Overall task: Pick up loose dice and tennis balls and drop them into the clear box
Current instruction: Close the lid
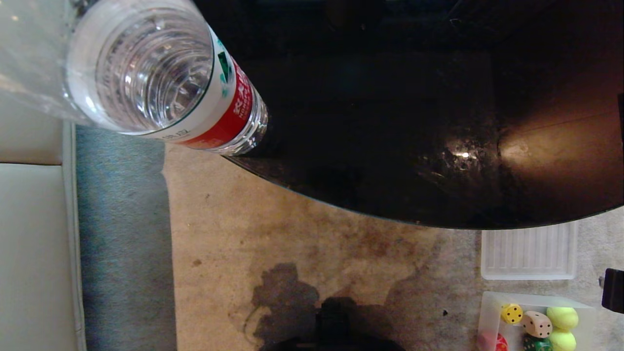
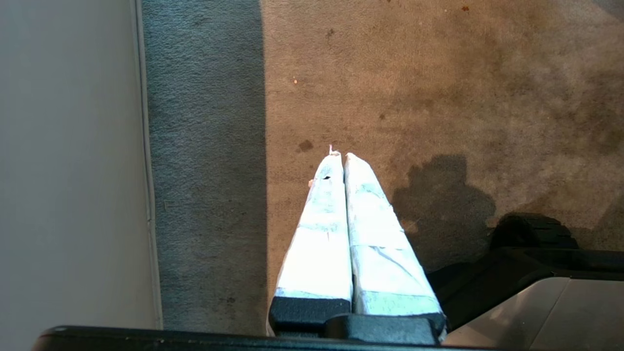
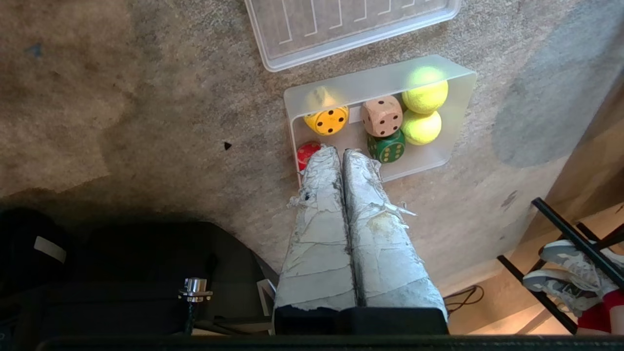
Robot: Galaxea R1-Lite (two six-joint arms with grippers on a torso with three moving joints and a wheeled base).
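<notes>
— Right gripper (image 3: 341,152): what is it doing?

— Its taped fingers (image 3: 319,229) are pressed together with nothing between them. It hangs above the near edge of the clear box (image 3: 458,117), its tips over the box just beside a red die (image 3: 307,153).

— And the other arm?

— Left gripper (image 2: 340,156) is likewise closed and empty, hanging over bare stained carpet (image 2: 438,87) well away from the box.

— How does the box look?

— It is a low-walled, frosted translucent tub sitting on the carpet. Nearest the right gripper lie the red die and a green die (image 3: 386,146) with yellow pips. Behind them sit the yellow die (image 3: 326,119) with dark pips and the tan die (image 3: 382,115), also dark-pipped, both with rounded corners. Two fuzzy yellow-green tennis balls (image 3: 422,126) fill one end, touching each other, one against the far wall.

— Anything beyond it?

— A flat ribbed translucent lid (image 3: 351,24) lies on the carpet just past the box. In the head view a dark glossy round table (image 1: 414,122) stands farther on, and a clear water bottle (image 1: 161,73) with a red-and-white label looms close to the camera.
</notes>
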